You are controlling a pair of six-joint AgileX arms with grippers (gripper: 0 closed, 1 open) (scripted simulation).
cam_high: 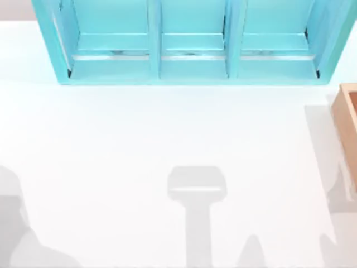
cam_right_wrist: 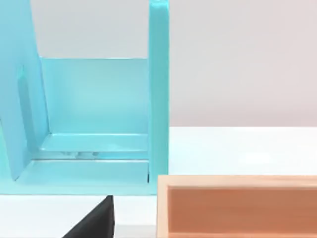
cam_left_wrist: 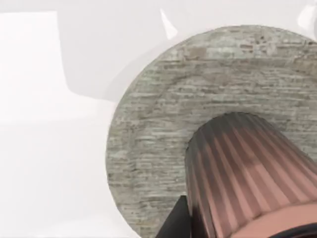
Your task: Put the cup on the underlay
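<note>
Cup (cam_left_wrist: pixel 242 173), reddish-brown and finely ribbed, sits right at the left pincer, over a round grey woven underlay (cam_left_wrist: pixel 148 148) on the white worktop (cam_left_wrist: pixel 44 173). It looks light and stiff, its ribbed wall giving decent purchase near the rim. One dark finger (cam_left_wrist: pixel 176 223) lies beside it; I cannot tell whether it is gripped.

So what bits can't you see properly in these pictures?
- Left wrist view: the cup is cut off by the picture's edge, so its dark inside is hidden.
- Left wrist view: the cup covers part of the round grey underlay, so whether its base touches is unclear.
- Top view: the wooden box is cut off at the right edge.
- Right wrist view: the teal shelf is cut off.
</note>
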